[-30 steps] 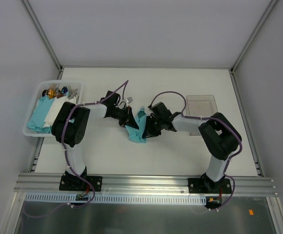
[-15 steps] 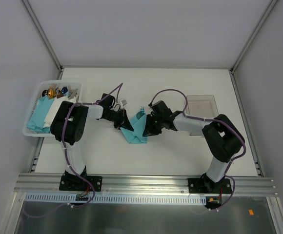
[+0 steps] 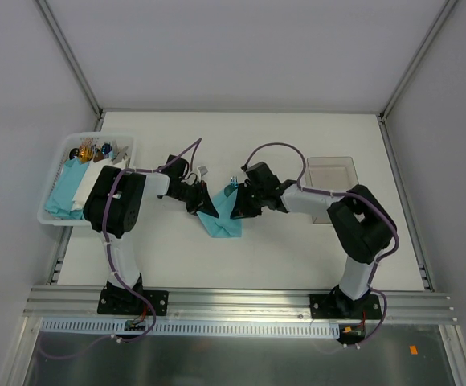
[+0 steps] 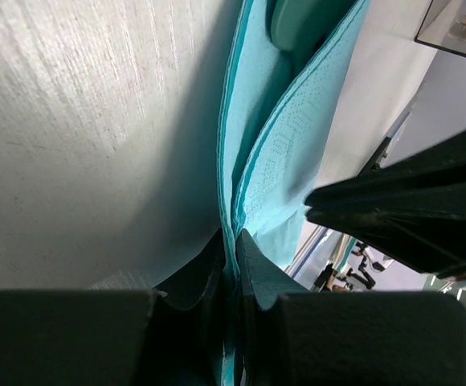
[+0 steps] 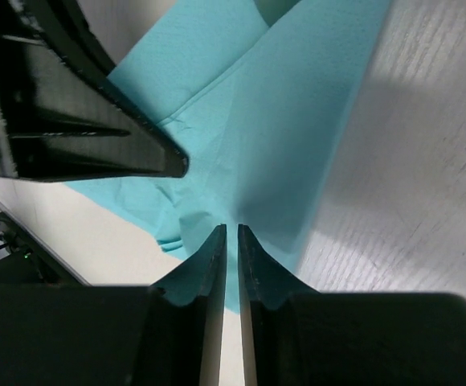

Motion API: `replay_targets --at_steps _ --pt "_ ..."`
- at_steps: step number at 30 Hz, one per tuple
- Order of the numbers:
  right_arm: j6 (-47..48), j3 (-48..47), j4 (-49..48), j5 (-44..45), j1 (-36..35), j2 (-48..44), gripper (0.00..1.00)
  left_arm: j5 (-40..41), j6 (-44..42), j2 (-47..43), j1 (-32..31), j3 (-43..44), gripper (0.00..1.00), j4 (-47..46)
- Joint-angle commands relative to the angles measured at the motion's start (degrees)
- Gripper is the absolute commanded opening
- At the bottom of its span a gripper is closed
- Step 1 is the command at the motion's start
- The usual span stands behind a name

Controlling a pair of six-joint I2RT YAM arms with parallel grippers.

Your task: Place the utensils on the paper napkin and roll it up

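Observation:
The teal paper napkin [image 3: 222, 215] lies folded and partly raised at mid table between both grippers. My left gripper [image 3: 201, 201] is shut on its edge; the pinch shows in the left wrist view [image 4: 231, 241], with napkin layers [image 4: 285, 145] standing up ahead. A darker teal utensil end [image 4: 305, 20] sits between the folds, and its tip pokes out at the top [image 3: 233, 180]. My right gripper [image 3: 237, 205] has its jaws nearly together with a thin slit and nothing seen between them. Its tips [image 5: 231, 232] are at the napkin [image 5: 265, 121]. The rest of the utensils is hidden.
A white basket [image 3: 52, 215] at the left holds teal and white napkin bundles and small items. A clear plastic tray [image 3: 333, 170] sits at the right, behind the right arm. The left gripper's finger [image 5: 80, 121] is close to the right jaws.
Both grippers have shifted a little. The napkin now looks flatter and more spread out between them.

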State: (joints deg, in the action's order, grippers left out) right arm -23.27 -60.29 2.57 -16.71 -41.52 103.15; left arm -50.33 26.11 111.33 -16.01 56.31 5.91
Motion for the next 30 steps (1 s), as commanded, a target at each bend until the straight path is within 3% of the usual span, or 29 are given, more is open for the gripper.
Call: replay_targets --at_steps 1,21,30 --pt "-0.64 -1.58 -2.13 0.89 -0.49 2.48 0.13 -0.21 -1.24 0.47 0.72 1.43 0.08 0.86" --pt "0.33 -1.67 -2.14 1.86 -1.02 7.32 0.11 -4.78 1.22 -3.57 -0.69 3.45 0.13 0.77" --pt "1.21 -2.11 0.07 2.73 -1.46 7.85 0.11 -6.8 6.06 -2.52 -2.18 4.77 0.27 -0.81"
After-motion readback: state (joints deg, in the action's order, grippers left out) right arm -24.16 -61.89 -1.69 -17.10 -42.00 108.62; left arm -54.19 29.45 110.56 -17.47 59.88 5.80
